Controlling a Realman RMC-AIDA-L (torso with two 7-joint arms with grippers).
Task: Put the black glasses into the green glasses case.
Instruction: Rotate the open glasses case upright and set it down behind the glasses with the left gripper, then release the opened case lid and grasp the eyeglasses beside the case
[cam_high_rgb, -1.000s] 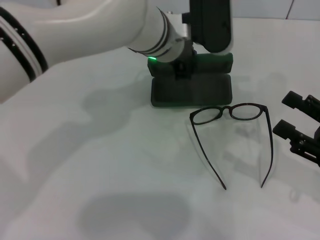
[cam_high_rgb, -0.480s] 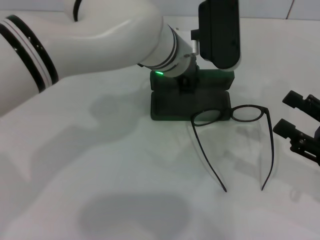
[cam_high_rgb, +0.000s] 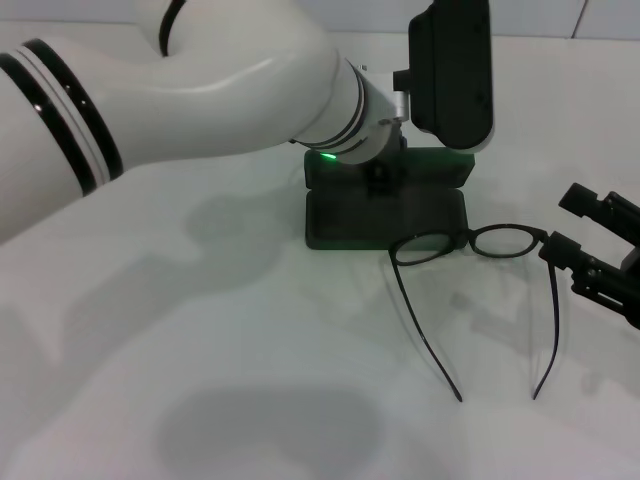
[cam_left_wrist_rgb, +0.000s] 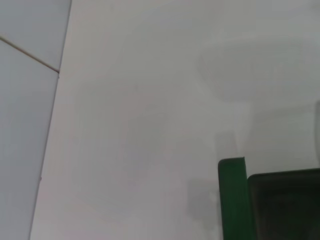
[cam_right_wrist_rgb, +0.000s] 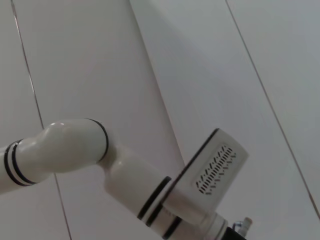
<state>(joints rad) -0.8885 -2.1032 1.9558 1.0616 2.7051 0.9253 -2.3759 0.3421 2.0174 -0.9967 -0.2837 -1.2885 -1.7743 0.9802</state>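
Right gripper (cam_high_rgb: 568, 228) sits at the table's right edge, fingers spread, one tip well above the glasses (cam_high_rgb: 478, 262), only overlapping the hinge in view. They lie unfolded on the table just in front of the open case (cam_high_rgb: 385, 205). Left gripper (cam_high_rgb: 385, 178) is over the case; can't tell its state. Risk: nudging the frame away, or snagging those long temples.

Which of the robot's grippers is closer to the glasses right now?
The left. The right gripper is well above the glasses, near their right hinge only in view. The left gripper is lower, over the open case.
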